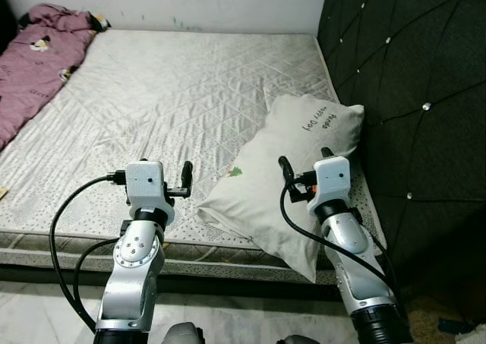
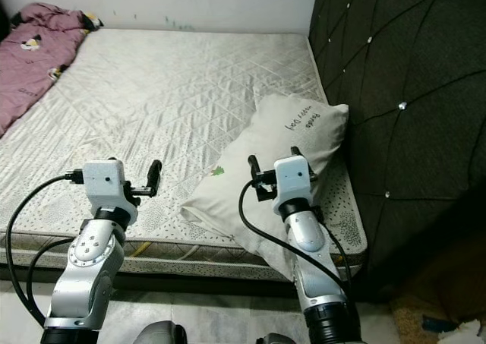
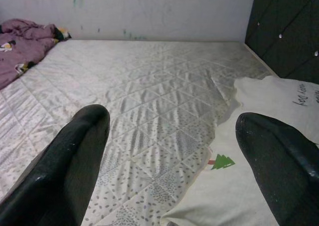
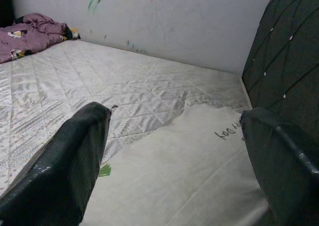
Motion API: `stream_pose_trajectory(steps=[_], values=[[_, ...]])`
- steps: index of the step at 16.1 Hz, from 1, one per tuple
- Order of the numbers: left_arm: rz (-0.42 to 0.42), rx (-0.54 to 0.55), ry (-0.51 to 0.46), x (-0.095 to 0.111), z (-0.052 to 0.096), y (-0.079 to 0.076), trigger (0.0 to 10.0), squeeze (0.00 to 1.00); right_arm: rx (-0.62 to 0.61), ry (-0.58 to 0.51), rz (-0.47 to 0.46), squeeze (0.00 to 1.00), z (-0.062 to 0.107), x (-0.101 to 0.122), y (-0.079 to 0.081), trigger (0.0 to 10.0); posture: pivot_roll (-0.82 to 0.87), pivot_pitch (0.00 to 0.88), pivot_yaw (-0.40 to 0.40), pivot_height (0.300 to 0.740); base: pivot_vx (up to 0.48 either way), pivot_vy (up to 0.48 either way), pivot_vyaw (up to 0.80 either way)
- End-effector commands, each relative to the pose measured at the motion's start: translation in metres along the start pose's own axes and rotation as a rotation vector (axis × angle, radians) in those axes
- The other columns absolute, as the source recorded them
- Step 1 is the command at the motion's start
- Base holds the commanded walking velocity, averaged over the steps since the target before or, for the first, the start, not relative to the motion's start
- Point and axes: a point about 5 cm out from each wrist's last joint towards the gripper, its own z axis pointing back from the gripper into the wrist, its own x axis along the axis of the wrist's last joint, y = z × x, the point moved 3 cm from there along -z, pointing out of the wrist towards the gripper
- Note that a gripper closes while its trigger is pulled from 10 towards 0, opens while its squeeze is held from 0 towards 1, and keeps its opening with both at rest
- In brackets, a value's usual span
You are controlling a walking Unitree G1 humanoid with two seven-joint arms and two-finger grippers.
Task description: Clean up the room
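Note:
A white pillow (image 1: 262, 181) with handwriting and a small green tree print lies on the bare quilted mattress (image 1: 175, 93), against the dark headboard side. Its near corner hangs over the bed's front edge. My right gripper (image 1: 306, 162) hovers just above the pillow's near half, open, and the pillow (image 4: 189, 166) spreads between its fingers (image 4: 75, 156). My left gripper (image 1: 165, 175) is open over the mattress edge, just left of the pillow's corner (image 3: 224, 191). Neither gripper holds anything.
A crumpled pink blanket (image 1: 38, 55) lies at the bed's far left. A black tufted headboard (image 1: 410, 93) walls off the right side. A white wall runs behind the bed. Pale tiled floor (image 1: 45, 314) lies in front, with some clutter (image 1: 459, 329) at the lower right.

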Motion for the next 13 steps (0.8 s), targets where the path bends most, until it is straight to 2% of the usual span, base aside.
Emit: stream_pose_trajectory(steps=[1, 8, 13], values=[[0.0, -0.005, -0.008, 0.0029, -0.0008, 0.0005, 10.0, 0.0, -0.004, -0.008, 0.001, 0.0, -0.0005, 0.002, -0.0011, 10.0, -0.05, 0.022, 0.012, 0.74, 0.0, -0.33, 0.0], [0.006, -0.008, -0.007, 0.0028, -0.0008, 0.0002, 10.0, 0.0, -0.005, -0.006, -0.001, 0.0, -0.0007, 0.0017, -0.0012, 10.0, -0.05, 0.023, 0.012, 0.74, 0.0, -0.431, 0.0], [0.029, -0.023, -0.025, 0.0048, -0.0006, -0.0015, 10.0, 0.0, -0.009, -0.002, -0.012, 0.0, -0.0005, 0.0007, -0.0025, 10.0, -0.05, 0.023, 0.013, 0.74, 0.0, 0.0, 0.0]])
